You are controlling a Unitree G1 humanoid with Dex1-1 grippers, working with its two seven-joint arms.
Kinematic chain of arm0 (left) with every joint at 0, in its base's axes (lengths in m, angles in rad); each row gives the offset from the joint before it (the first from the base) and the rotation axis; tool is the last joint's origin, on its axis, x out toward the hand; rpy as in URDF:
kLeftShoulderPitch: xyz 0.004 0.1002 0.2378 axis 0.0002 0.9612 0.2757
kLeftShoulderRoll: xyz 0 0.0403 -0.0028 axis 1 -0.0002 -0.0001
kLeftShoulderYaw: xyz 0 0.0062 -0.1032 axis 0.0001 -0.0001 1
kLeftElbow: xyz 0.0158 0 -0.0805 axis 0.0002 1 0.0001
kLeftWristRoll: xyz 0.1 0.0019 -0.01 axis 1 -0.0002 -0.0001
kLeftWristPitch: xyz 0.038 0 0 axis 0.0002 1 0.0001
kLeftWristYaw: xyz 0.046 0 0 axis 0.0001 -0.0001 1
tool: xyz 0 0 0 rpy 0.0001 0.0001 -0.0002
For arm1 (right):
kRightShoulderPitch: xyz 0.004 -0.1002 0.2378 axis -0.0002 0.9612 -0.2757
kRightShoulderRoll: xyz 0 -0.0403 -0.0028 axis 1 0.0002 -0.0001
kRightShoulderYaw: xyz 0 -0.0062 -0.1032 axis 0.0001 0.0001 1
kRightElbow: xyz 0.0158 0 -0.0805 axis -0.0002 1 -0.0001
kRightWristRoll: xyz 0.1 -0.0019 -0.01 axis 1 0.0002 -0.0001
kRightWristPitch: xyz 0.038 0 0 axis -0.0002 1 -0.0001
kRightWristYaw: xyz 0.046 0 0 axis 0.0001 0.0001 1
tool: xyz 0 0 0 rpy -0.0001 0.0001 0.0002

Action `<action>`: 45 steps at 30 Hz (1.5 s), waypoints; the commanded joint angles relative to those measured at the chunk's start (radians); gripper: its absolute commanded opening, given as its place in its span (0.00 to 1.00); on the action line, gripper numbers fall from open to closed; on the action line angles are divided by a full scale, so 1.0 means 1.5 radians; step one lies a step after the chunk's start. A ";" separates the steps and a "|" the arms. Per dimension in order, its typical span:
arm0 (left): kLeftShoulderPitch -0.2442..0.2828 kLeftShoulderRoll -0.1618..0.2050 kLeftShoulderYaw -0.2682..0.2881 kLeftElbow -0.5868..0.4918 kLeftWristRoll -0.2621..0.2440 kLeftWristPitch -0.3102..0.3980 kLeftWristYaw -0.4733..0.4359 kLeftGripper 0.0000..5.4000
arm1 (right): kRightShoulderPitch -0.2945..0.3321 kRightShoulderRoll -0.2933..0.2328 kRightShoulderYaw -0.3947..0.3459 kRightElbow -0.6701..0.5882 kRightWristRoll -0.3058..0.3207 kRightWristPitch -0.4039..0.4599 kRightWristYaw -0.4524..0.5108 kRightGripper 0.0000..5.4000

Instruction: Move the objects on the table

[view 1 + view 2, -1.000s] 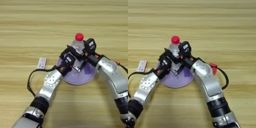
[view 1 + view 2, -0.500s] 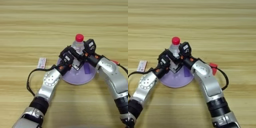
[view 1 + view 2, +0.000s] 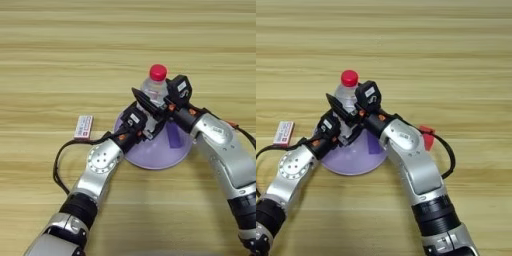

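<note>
The water bottle stood upright on the lilac plate at mid-desk, the right gripper with jaws closed around it, the left gripper just beside, its jaws unreadable.

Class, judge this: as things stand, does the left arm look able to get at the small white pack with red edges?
Probably yes. The white pack lies alone on the table, with nothing around it, on the left arm's side. But the left gripper is at the bottle on the plate.
</note>
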 commanded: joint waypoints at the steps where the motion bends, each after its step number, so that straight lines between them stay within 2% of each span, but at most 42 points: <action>1: -0.011 0.006 0.009 0.009 -0.007 0.008 -0.007 0.63 | -0.017 0.003 -0.013 0.010 -0.002 -0.018 -0.003 0.58; 12: -0.012 0.007 0.019 0.007 -0.009 0.008 -0.011 0.63 | -0.019 0.001 -0.015 0.047 -0.017 -0.040 -0.011 0.58; 17: -0.014 0.008 0.022 0.009 -0.008 0.005 -0.006 0.62 | -0.020 0.002 -0.019 0.057 -0.015 -0.050 -0.008 0.74; 30: -0.016 0.008 0.028 0.013 -0.006 0.001 -0.006 0.60 | -0.014 0.004 -0.019 0.052 -0.008 -0.064 0.002 0.99; 37: -0.022 0.008 0.038 0.024 -0.008 -0.004 -0.002 0.60 | -0.010 0.004 -0.014 0.049 -0.002 -0.078 0.018 1.00; 42: -0.026 0.008 0.045 0.029 -0.011 -0.008 -0.002 0.60 | 0.011 0.005 0.007 0.004 0.030 -0.082 0.063 1.00; 45: -0.027 0.008 0.048 0.030 -0.010 -0.009 -0.001 0.60 | 0.021 0.003 0.010 -0.021 0.056 -0.062 0.082 1.00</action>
